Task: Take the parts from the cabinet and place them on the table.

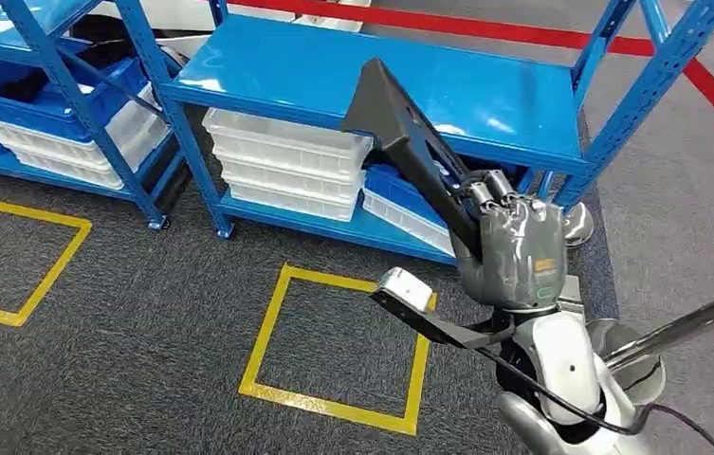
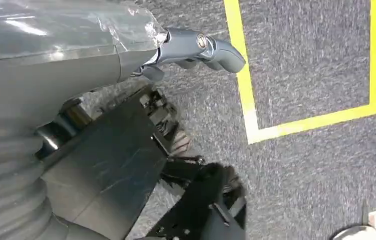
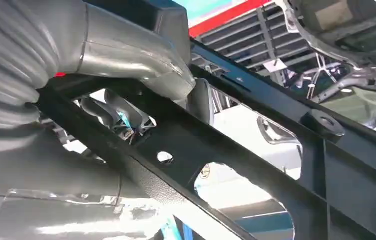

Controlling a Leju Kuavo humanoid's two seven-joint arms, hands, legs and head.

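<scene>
So the right robot hand (image 1: 514, 248), lower right of the head view, is clamped around one long black plastic part (image 1: 400, 123) that sticks up toward the upper middle of the frame, already clear of the blue cabinet (image 1: 334, 71). Pickup looks done, but no desk anywhere yet, so the carry and drop-off are left. The left robot hand (image 2: 195, 47) hangs over carpet, can't tell if it's closed. Count: two yellow floor squares (image 1: 334, 346), several stacked white bins (image 1: 286, 161) behind.
</scene>
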